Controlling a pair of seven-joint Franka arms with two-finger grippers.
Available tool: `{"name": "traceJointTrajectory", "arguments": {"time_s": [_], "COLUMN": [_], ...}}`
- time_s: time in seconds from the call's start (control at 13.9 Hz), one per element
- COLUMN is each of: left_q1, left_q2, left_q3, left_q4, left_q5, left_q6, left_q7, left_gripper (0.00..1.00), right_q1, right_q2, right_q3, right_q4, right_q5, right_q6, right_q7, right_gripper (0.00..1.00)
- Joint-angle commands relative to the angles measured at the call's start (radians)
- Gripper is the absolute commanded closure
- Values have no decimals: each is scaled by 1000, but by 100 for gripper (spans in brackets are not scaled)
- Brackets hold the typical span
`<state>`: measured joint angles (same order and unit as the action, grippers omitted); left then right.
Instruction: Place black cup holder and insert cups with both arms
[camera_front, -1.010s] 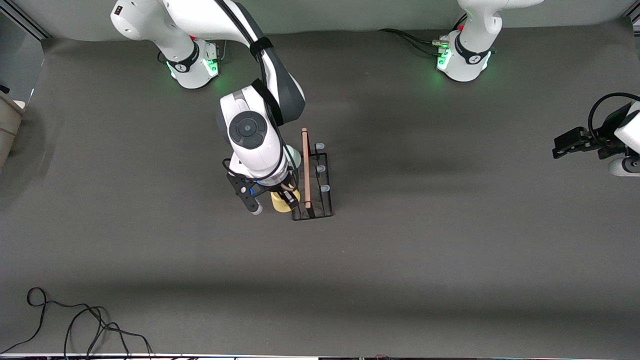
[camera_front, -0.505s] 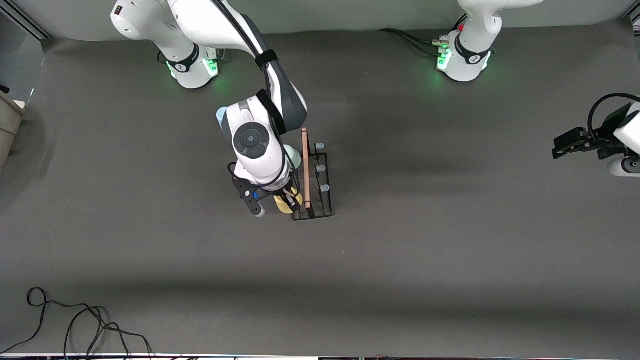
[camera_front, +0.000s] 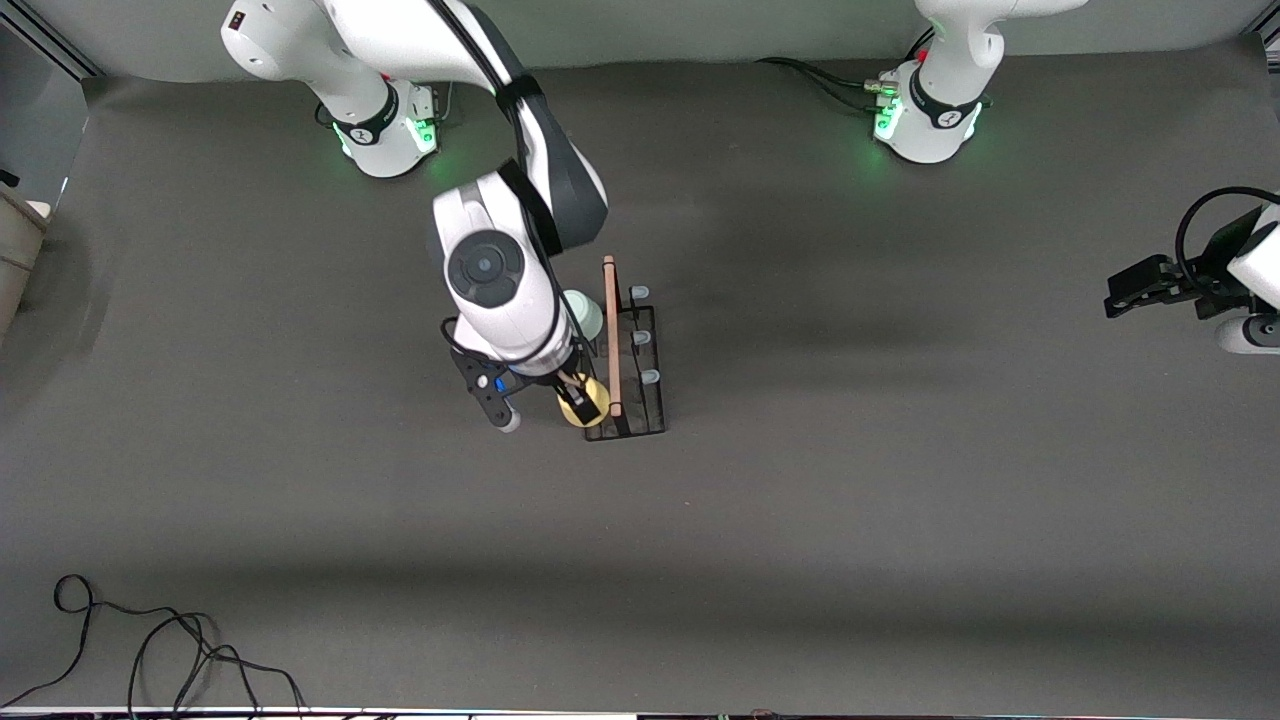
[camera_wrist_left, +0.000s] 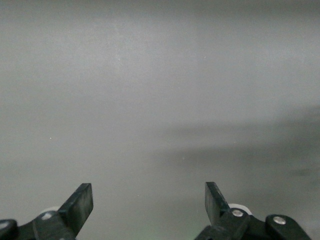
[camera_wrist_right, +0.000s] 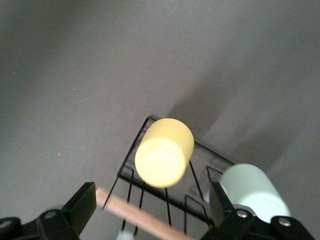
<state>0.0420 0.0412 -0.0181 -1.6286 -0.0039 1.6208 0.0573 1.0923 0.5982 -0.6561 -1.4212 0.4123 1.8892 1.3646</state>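
Note:
The black cup holder (camera_front: 650, 425) stands mid-table with its wood bar handle (camera_front: 611, 335) on top. Upside down on a peg at the holder's nearer end sits a yellow cup (camera_front: 583, 402), also seen in the right wrist view (camera_wrist_right: 165, 150). A mint green cup (camera_front: 586, 312) sits farther along the same row (camera_wrist_right: 250, 190). The pegs (camera_front: 643, 338) of the row toward the left arm's end are bare. My right gripper (camera_front: 572, 392) hangs open just over the yellow cup (camera_wrist_right: 150, 205), touching nothing. The left gripper (camera_front: 1125, 290) waits open at the left arm's end of the table (camera_wrist_left: 149, 202).
A black cable (camera_front: 150, 640) lies coiled at the near corner on the right arm's end. A beige object (camera_front: 15, 250) sits at that end's table edge. Cables (camera_front: 830, 85) run by the left arm's base.
My right gripper has opened and let go of the yellow cup, which now rests on its peg closer to the handle. The left arm has not moved.

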Motion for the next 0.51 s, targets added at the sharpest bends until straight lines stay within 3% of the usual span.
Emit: {"name": "traceJointTrajectory", "arguments": {"time_s": [0.0, 0.22, 0.43], "left_q1": [-2, -14, -11], "left_q2": [-4, -7, -9], "left_q3": [1, -2, -2], "left_q4": [-4, -4, 1], "left_q5": [14, 16, 16], "left_q6": [4, -4, 5], "left_q7": [-2, -22, -19], "left_gripper": [0, 0, 0], "right_q1": [-3, -5, -96], "right_q2": [-85, -208, -352], "right_q3": [-8, -10, 13], "right_q4": [61, 56, 33], "right_q5": [-65, -166, -243], "right_q6": [-140, -264, -382], "right_q7": [-56, -215, -434], "right_gripper": [0, 0, 0]}}
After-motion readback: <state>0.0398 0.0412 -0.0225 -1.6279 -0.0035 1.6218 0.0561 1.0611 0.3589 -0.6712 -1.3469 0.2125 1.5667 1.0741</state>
